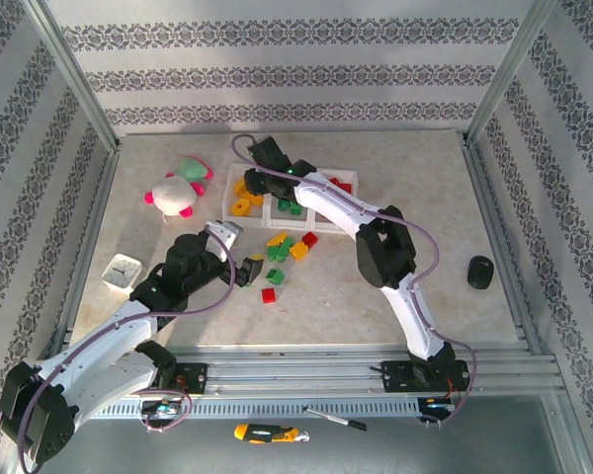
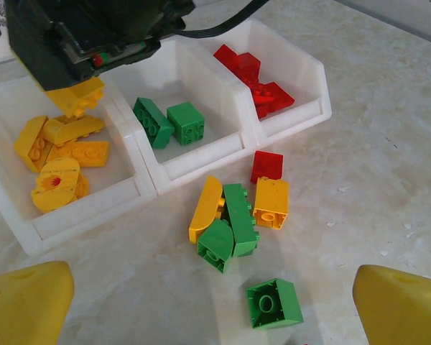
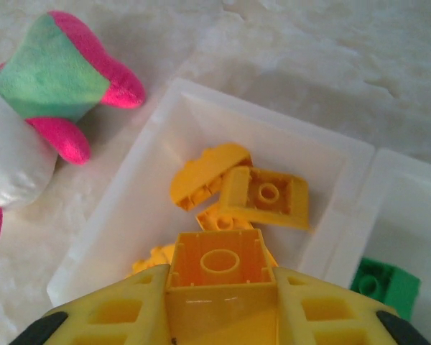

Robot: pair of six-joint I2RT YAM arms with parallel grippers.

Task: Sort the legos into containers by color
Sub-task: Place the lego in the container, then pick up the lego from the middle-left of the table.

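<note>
Three joined white bins [image 2: 201, 162] stand in a row. The left bin [image 3: 115, 215] holds several yellow legos [image 2: 57, 154], the middle one two green bricks [image 2: 169, 122], the right one red bricks [image 2: 255, 79]. My right gripper [image 3: 219, 277] hangs over the left bin, shut on a yellow brick [image 3: 219, 262]; the same brick [image 2: 75, 97] shows under the black gripper in the left wrist view. My left gripper [image 2: 212, 309] is open above the table, with a green brick [image 2: 273, 303] lying below it. Loose yellow, green and red legos [image 2: 237, 212] lie in front of the bins.
A pink-white-green plush toy [image 1: 178, 186] lies left of the bins. A small white square tray [image 1: 122, 269] sits near the left arm. A black object [image 1: 480, 271] rests at the right. One red brick [image 1: 268, 294] lies nearest the front.
</note>
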